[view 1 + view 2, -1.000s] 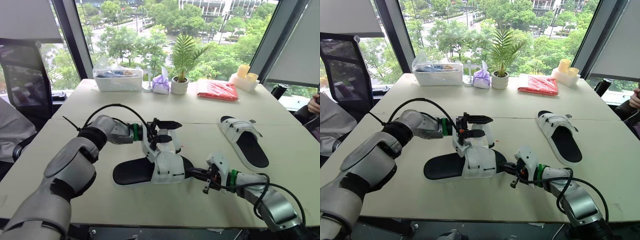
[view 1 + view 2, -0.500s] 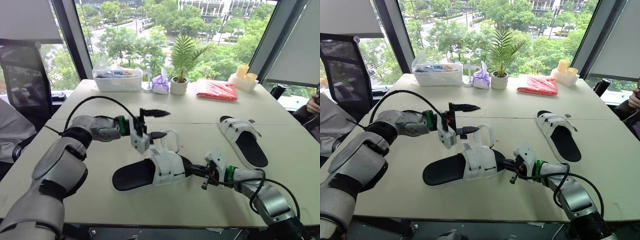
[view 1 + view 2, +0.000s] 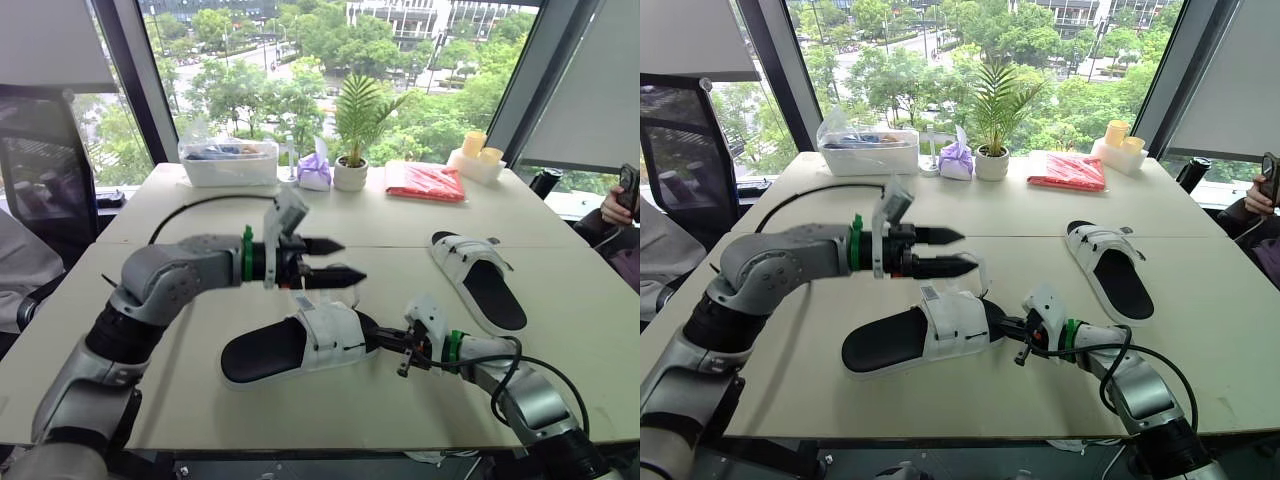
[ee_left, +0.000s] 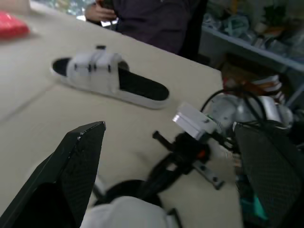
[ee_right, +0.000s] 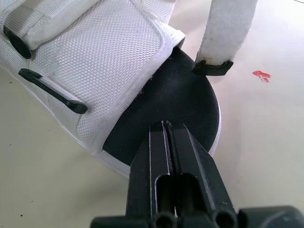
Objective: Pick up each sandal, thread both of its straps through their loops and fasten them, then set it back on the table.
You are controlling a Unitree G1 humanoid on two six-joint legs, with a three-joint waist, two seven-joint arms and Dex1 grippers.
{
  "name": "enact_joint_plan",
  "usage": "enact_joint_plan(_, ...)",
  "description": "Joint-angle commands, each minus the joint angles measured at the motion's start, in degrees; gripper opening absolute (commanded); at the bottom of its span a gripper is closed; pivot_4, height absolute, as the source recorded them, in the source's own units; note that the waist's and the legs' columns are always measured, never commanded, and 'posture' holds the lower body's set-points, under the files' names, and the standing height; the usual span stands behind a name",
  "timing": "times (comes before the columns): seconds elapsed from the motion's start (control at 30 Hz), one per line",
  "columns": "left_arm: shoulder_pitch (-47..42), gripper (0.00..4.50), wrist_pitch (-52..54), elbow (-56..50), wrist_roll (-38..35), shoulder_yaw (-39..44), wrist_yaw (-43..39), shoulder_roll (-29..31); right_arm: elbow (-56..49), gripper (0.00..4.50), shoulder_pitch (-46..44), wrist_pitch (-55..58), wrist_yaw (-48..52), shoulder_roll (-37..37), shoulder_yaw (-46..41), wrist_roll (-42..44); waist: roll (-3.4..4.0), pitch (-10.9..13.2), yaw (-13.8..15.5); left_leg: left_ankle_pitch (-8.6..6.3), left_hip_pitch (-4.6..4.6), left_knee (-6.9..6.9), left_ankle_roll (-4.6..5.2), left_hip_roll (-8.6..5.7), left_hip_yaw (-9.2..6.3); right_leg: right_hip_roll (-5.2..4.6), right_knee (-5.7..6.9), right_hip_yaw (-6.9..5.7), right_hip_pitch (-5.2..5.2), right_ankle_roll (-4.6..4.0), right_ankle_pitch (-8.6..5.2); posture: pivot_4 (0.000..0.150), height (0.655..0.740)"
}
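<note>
While one sandal point(image 3: 325, 338) lies close, plant point(image 3: 351, 172) and tub point(image 3: 228, 163) stand behind.

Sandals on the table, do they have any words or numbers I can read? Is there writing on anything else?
No text can be read anywhere.
The tag on the strap of the near sandal: print too small to read.
On the far sandal: no writing seen.
The red mark on the table: a smudge, not a letter.

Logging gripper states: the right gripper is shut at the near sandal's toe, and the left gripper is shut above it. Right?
No: the left gripper above the sandal is open, as the left wrist view shows; the rest holds.
</note>
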Motion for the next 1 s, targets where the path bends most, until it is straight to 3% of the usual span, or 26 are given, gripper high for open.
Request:
enact_joint_plan(0.03, 0.45, 4.44, 8.67, -3.44, -4.92, 4.57, 7.80, -1.63, 1.69, 0.00, -0.24, 0.10, -0.03, 0.41, 0.64, -1.41, 0.00, 0.00, 0.02, 0.01, 0.00, 0.00, -0.01, 0.00, 0.00, 0.00, 0.00, 0.00, 0.00, 0.00, 0.00, 0.150, 0.7400)
enact_joint_plan(0.23, 2.02, 4.44, 13.15, -2.24, 0.05, 4.36, 17.50, -8.62, 2.66, 0.00, -0.98, -0.32, 0.08, 1.26, 0.83, -1.90, -0.01, -0.01, 0.18, 0.16, 0.00, 0.01, -0.27, -0.03, 0.03, 0.00, -0.01, 0.00, 0.02, -0.01, 0.00, 0.150, 0.7400)
enact_joint_plan(0.47, 1.93, 4.44, 13.18, 0.06, 8.52, 3.56, 22.35, -16.23, 3.18, 0.00, -1.46, -0.59, -0.09, 1.97, 1.08, -2.30, 0.01, -0.03, 0.15, 0.22, -0.01, -0.01, -0.40, -0.04, 0.04, 0.02, -0.03, 0.00, -0.01, -0.02, 0.00, 0.150, 0.7400)
enact_joint_plan(0.7, 1.15, 4.44, 12.10, 2.23, 17.23, 1.76, 21.75, -18.93, 3.41, 0.00, -1.45, -1.06, -0.20, 2.50, 1.04, -3.21, 0.01, -0.03, 0.12, 0.22, -0.02, -0.04, -0.40, -0.04, 0.06, 0.02, -0.06, 0.00, -0.04, -0.03, 0.00, 0.150, 0.7400)
enact_joint_plan(0.97, -2.58, 4.44, 4.57, 13.52, 26.94, 0.31, 17.03, -24.50, 3.20, 0.00, -1.31, -1.21, -0.99, 3.51, 1.21, -3.55, 0.01, -0.03, 0.15, 0.20, -0.03, -0.04, -0.39, -0.04, 0.07, 0.01, -0.09, 0.00, -0.06, -0.04, 0.00, 0.150, 0.7400)
enact_joint_plan(1.0, -2.77, 4.23, 4.20, 14.47, 28.01, 0.07, 16.70, -24.93, 3.22, 0.00, -1.35, -1.23, -1.00, 3.54, 1.17, -3.58, 0.01, -0.03, 0.14, 0.20, -0.04, -0.05, -0.39, -0.04, 0.07, 0.01, -0.09, 0.00, -0.06, -0.04, 0.00, 0.150, 0.7400)
